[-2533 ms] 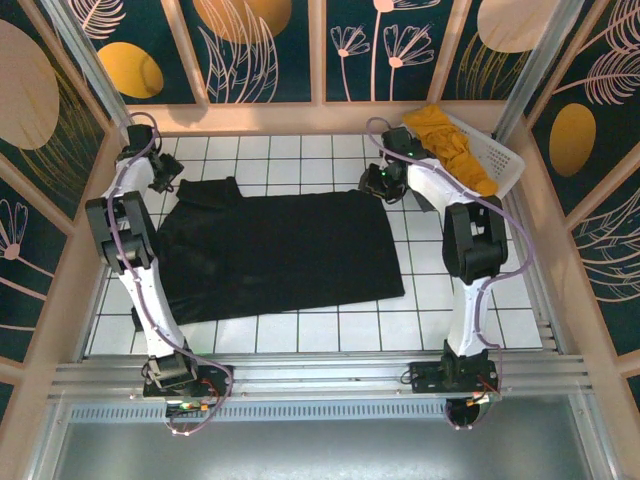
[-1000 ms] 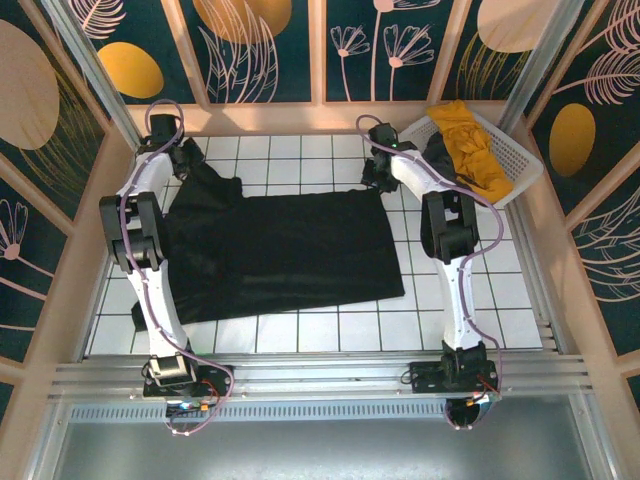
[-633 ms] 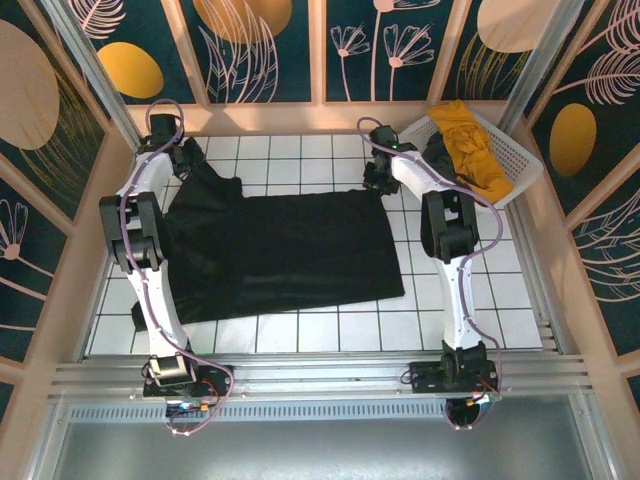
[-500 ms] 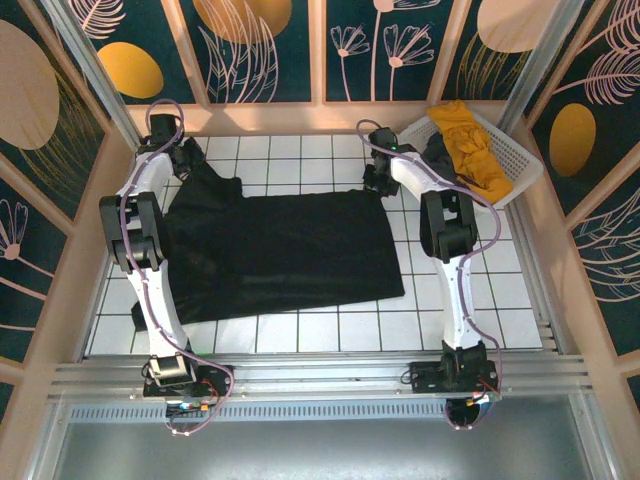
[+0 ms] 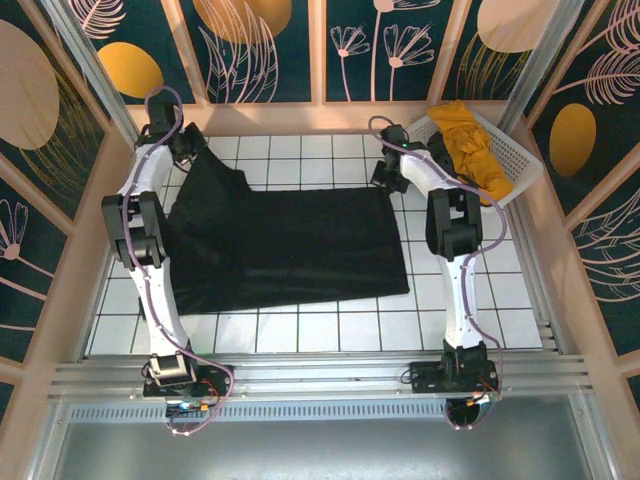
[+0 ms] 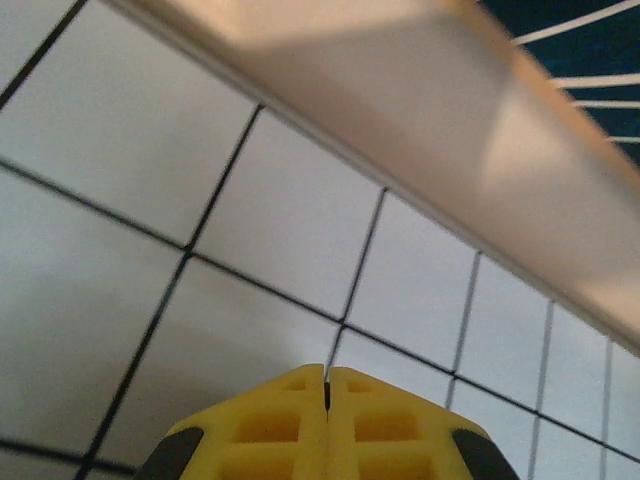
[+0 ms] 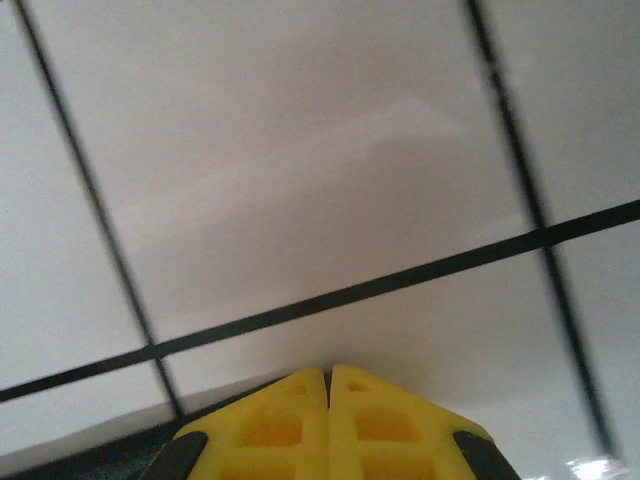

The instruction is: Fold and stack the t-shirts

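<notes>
— Overhead, then: anything there beyond the wrist cameras' reach?

— Plenty. Takes in the whole black t-shirt spread on the white tiled table, and the yellow t-shirt heaped in the white basket at the far right corner.

— And up close?

— From the left wrist, shows yellow fingertips above bare tiles and a wooden rail. From the right wrist, adds a sliver of black cloth under the fingertips, bottom left.

— State of the claws?

— Pressed tight on both sides, no gap. Finds the left gripper clamped on the shirt's far left corner, judging by cloth tented up to it in the top view. Finds the right gripper down at the far right corner, against the cloth; cannot tell a pinch from a mere touch.

— Lie of the shirt?

— Runs long side left to right across the table's middle, straight edge toward the right arm, bunched end toward the left. Cannot tell collar from hem.
</notes>
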